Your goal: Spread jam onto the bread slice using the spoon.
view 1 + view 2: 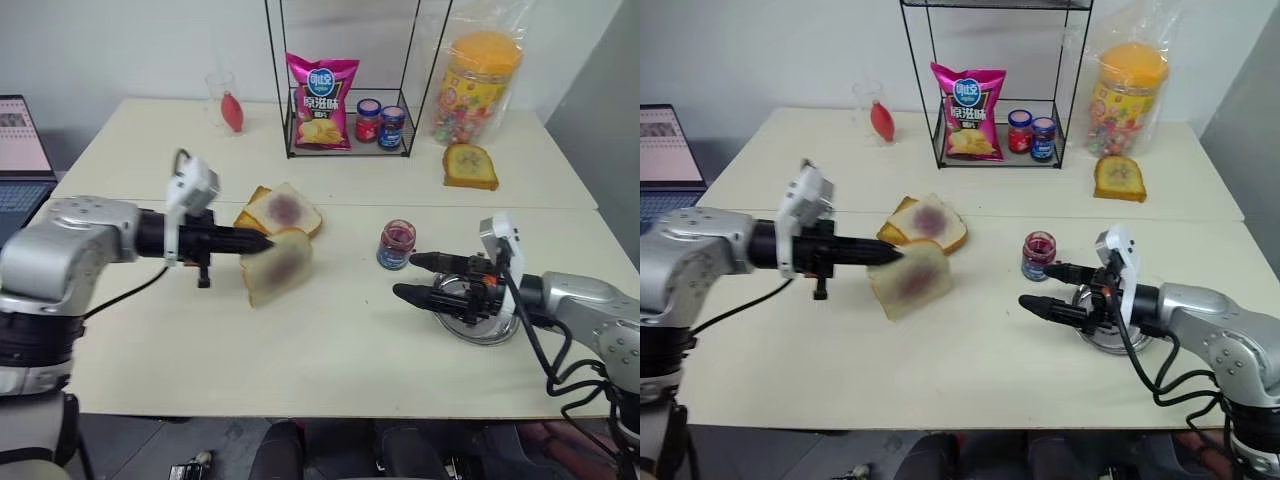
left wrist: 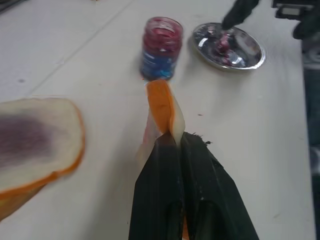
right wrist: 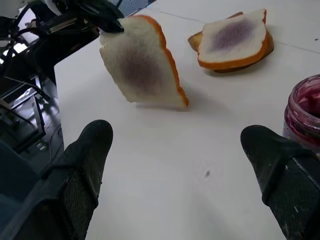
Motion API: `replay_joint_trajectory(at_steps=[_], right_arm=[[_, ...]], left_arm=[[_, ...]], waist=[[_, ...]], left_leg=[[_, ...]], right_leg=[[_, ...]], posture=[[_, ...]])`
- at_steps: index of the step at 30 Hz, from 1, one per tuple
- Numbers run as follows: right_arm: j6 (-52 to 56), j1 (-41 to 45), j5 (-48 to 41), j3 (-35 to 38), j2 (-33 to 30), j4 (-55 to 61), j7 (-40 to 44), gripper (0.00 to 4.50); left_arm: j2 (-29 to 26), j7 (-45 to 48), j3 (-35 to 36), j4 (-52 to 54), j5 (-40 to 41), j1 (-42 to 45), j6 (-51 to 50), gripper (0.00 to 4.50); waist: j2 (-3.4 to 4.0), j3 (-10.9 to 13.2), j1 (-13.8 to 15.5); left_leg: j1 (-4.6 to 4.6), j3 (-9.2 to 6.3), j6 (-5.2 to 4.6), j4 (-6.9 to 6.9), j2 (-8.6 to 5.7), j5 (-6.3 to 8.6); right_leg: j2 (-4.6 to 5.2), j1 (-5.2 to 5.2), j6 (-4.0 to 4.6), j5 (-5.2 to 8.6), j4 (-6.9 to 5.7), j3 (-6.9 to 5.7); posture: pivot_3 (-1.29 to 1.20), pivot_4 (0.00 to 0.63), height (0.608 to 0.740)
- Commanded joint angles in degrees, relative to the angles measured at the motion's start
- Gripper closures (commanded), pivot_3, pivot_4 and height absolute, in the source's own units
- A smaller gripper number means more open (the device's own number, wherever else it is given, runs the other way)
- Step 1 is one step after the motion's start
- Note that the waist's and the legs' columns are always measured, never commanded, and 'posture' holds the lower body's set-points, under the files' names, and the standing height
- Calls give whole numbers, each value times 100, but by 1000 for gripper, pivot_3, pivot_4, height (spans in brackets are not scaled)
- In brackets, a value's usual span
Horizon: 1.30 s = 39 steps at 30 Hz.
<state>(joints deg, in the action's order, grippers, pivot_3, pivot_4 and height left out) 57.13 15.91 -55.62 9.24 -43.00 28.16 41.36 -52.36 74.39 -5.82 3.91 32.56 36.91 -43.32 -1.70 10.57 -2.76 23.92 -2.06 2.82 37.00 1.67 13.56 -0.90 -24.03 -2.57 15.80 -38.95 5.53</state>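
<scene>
the left gripper (image 1: 262, 243) has its fingers clamped on the crust edge of the bread slice (image 1: 278, 266), held above the bench (image 1: 330, 340), soft and easily torn, while the right gripper (image 1: 412, 277) fingers stand apart near the jam (image 1: 397, 243).

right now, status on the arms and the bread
Left gripper shut on bread slice, lifted off table. Right gripper open, empty, over metal dish. Jam jar open between them.

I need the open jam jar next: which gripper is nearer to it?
Right. The right gripper hangs open just beside the open jam jar, over the metal dish. The left gripper is across the table, shut on the bread slice.
</scene>
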Motion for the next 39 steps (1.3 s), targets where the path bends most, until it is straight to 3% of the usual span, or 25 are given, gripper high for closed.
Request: replay_joint_trajectory(at_steps=[1, 5, 13, 22, 27, 31, 39], right_arm=[[49, -145, -224, 243, -117, 269, -42, 0], [105, -282, -401, 380, -115, 328, -197, 0], [48, -577, -516, 497, -98, 518, -468, 0], [4, -705, -613, 554, -97, 647, -683, 0], [29, -789, -692, 645, -129, 667, -756, 0], [26, -823, -732, 659, -170, 691, -791, 0], [46, -1000, -801, 853, -201, 630, -900, 0]], left_arm=[[410, 158, -115, 75, 167, 431, 3, 4482], [761, 176, -233, -89, 147, 666, -55, 4482], [1277, 170, -1252, -1510, -1639, 588, 2063, 4482], [1846, -459, -1652, -3641, -3211, 1146, 4412, 4482], [2245, -798, -1400, -4421, -3332, 1332, 5092, 4482], [2474, -876, -1208, -4736, -3239, 1459, 5046, 4482], [2424, -503, -899, -4533, -3035, 1391, 4814, 3140]], waist=[[-1, 0, 3], [-6, 4, 18], [3, -2, -9], [2, -2, 70], [3, -3, 90], [3, -2, 107], [3, -2, 92]], left_leg=[[1, -1, 0, 1, 0, 0], [4, -8, -1, 6, 1, 0], [0, -8, -2, 5, 1, -1], [-1, -4, -2, 7, -2, -1], [-1, -5, -2, 7, -2, -1], [-6, -12, -7, 22, -4, -4], [-5, -18, -8, 78, -5, -4]], right_leg=[[0, -1, 0, 0, 0, 0], [-3, -1, 0, -1, -3, -4], [-4, 1, 1, -1, -7, -2], [-2, 4, 4, -5, -5, 1], [-2, 5, 7, -8, -6, 0], [-2, 23, -13, -11, -7, -4], [-2, 51, -30, -23, -6, -5]], posture=[[0, 150, 740], [0, 150, 740], [0, 150, 740], [0, 150, 740], [0, 150, 740], [0, 150, 740], [0, 150, 740]])
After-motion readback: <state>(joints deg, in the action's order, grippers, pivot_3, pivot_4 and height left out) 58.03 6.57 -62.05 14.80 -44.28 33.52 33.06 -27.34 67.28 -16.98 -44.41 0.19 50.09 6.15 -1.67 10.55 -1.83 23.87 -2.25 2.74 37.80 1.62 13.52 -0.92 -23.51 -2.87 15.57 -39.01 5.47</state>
